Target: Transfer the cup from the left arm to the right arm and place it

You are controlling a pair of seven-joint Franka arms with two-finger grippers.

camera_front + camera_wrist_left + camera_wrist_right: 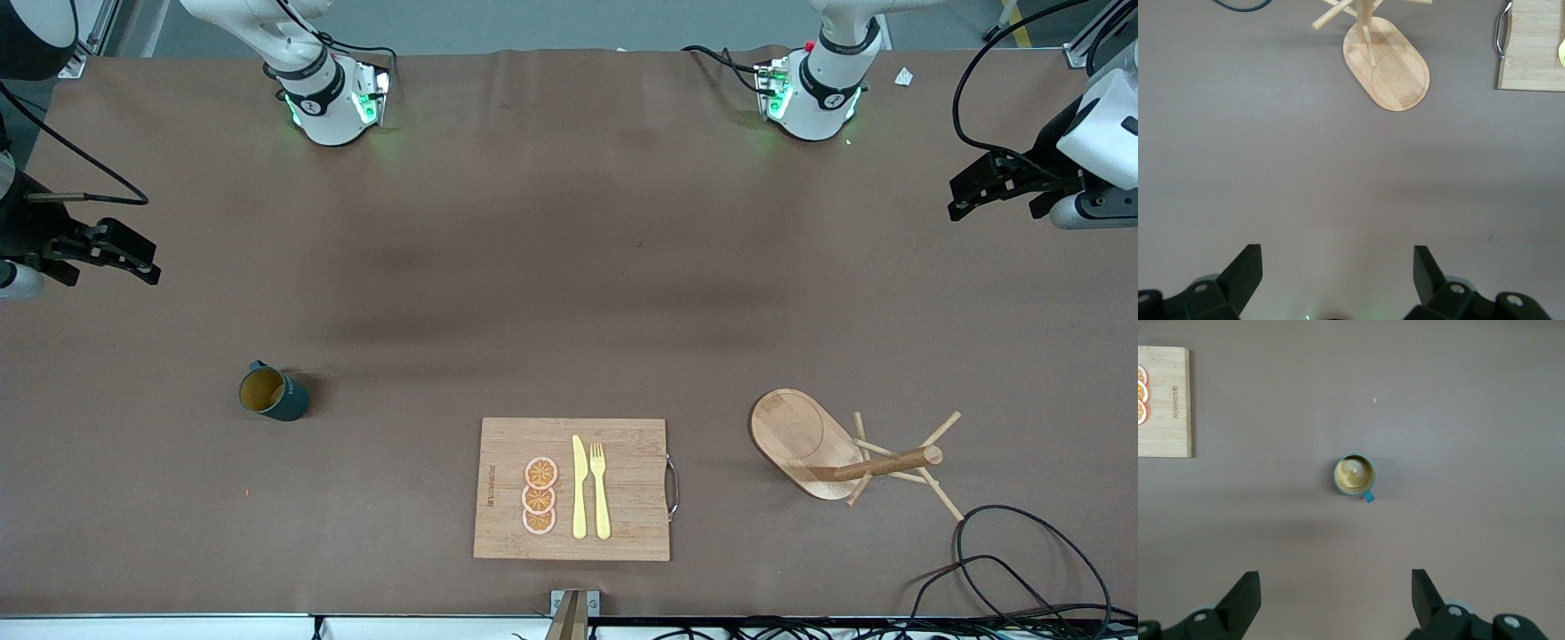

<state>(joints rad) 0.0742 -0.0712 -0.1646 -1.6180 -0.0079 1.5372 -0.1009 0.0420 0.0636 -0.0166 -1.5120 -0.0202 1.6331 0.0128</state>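
The cup (272,394) is standing upright near the right arm's end of the table, while the left gripper (1000,185) and right gripper (105,253), both spread and empty, are hovering well clear; any descent should straddle the wall, avoiding the handle.

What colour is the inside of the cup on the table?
Tan-gold inside the cup, with a dark teal-green outside; the right wrist view shows it best.

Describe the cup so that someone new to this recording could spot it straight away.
Start at the wooden cutting board near the front camera's edge of the brown table. From there look toward the right arm's end: the cup stands alone and upright on bare tabletop. It is the only dark teal thing, with a tan inside and a small side handle.
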